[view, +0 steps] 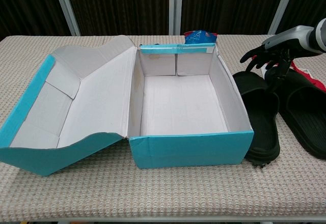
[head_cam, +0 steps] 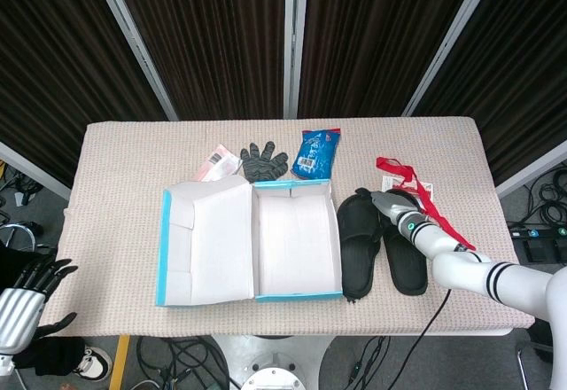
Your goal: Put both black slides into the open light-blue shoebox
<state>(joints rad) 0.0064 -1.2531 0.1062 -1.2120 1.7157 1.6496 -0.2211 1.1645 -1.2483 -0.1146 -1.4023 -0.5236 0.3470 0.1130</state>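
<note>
At the near edge of the scene, low at the left of the head view, the left hand (head_cam: 25, 297) is seen off the table (head_cam: 115, 168), its fingers spread and nothing held; it is well apart from everything the task concerns.

On the table, the light-blue shoebox (view: 191, 147) lies open, its lid (view: 71, 107) folded out to the left and its white floor bare. Just beside its right wall the two black slides are laid side by side, the inner slide (view: 261, 127) nearly touching the box and the outer slide (view: 305, 107) next to it. Their long axes run from near to far, parallel with the box's right wall.

The right hand (view: 270, 51) is held over the far ends of the pair, above the strip where the two meet, with fingers apart and pointing down; nothing is gripped, and contact with either slide cannot be made out. The slides therefore lie directly beneath and slightly nearward of this hand, and the box just to its left. The right hand is judged the one to be used, a short leftward carry being all that is called for.

Farther back, a red strap (head_cam: 416, 186), a blue packet (head_cam: 316, 152), a dark glove (head_cam: 263, 161) and a pink packet (head_cam: 213, 161) are laid on the woven beige cloth. Behind the table, dark curtains between pale struts are seen.
</note>
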